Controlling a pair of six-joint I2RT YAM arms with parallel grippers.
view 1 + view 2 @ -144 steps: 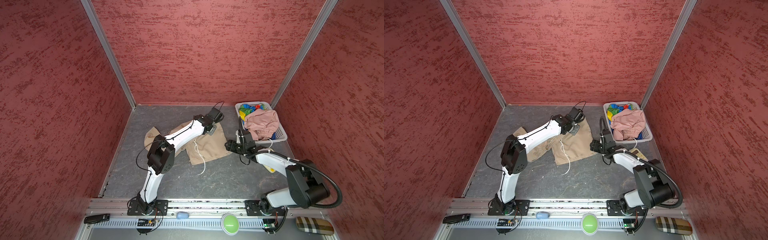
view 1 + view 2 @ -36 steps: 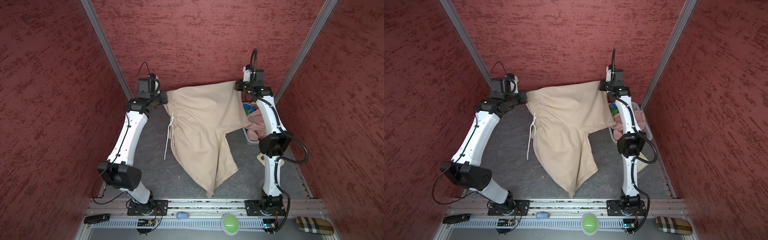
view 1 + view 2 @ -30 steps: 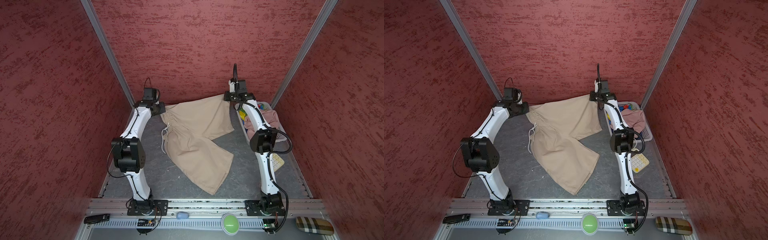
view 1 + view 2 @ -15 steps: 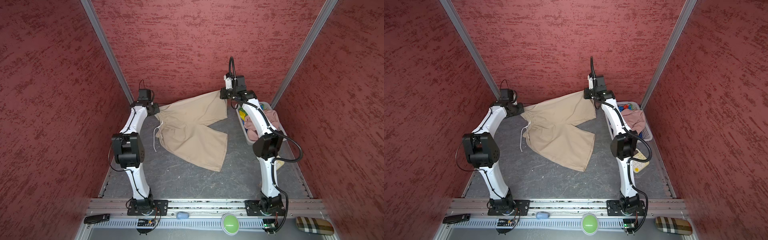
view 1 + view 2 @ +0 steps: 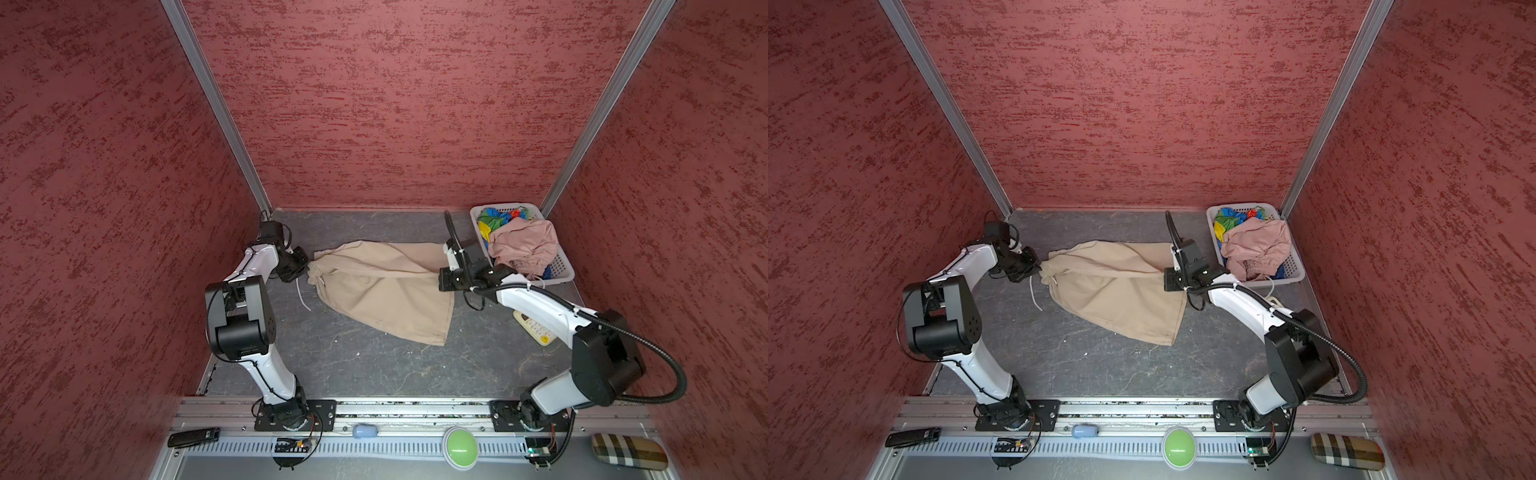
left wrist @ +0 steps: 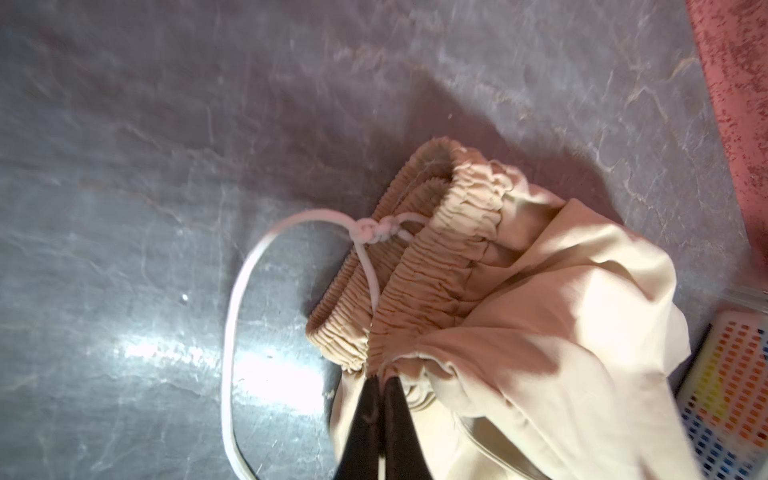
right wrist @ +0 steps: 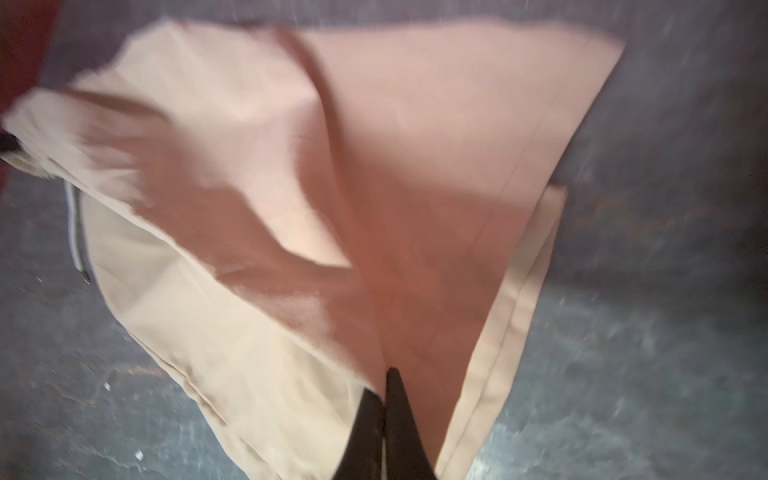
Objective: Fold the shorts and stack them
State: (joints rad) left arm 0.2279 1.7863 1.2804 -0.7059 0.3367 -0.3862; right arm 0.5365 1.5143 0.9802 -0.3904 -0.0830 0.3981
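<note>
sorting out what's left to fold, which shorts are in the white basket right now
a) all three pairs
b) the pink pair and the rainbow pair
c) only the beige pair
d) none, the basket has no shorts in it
b: the dusty pink shorts and the rainbow striped shorts lie in the white basket, while the beige shorts are out on the table.

Top views evenly lit and sharp; wrist views motion-blurred, with floor [image 6: 257, 365] glare.
</note>
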